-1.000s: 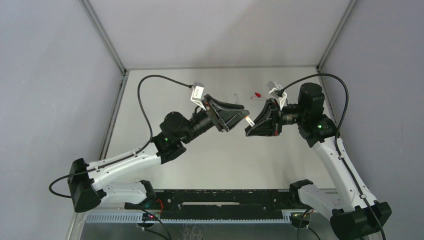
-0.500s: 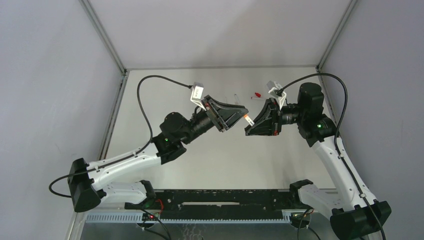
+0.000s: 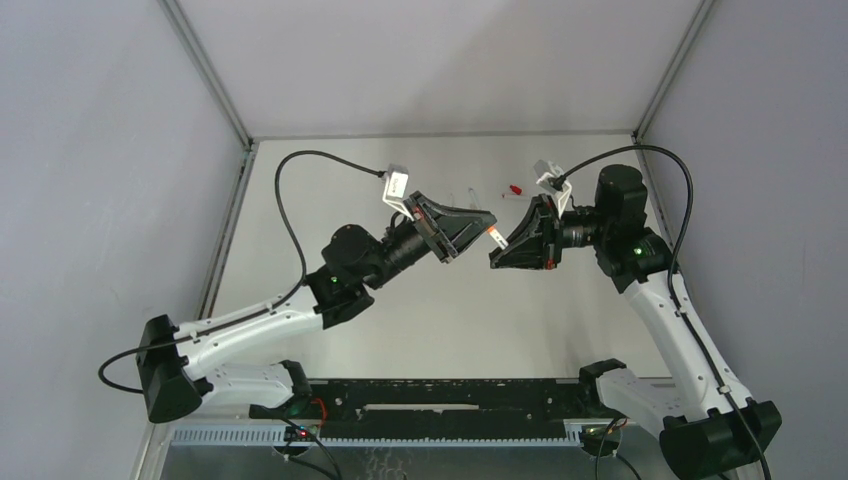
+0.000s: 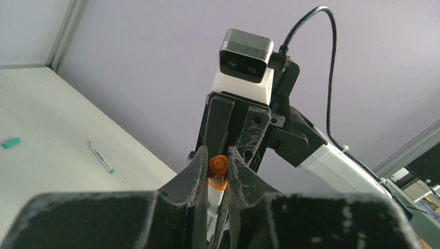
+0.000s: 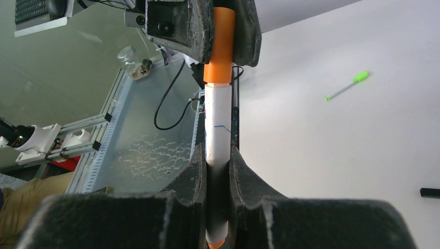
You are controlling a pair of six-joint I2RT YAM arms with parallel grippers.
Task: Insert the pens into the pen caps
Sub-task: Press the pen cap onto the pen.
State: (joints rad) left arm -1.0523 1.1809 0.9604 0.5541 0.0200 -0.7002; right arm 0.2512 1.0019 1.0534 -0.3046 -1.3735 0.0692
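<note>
Item: orange cap [image 4: 218, 171], pinched in my left gripper [image 4: 217, 156]. Item: white pen [image 5: 217, 124], pinched in my right gripper [image 5: 218, 158], its end meeting the cap; both mid-air above the table [image 3: 330, 200], far middle.

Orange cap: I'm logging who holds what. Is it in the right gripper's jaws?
No, the orange cap sits in the left gripper, while the right gripper clamps the white pen barrel.
</note>
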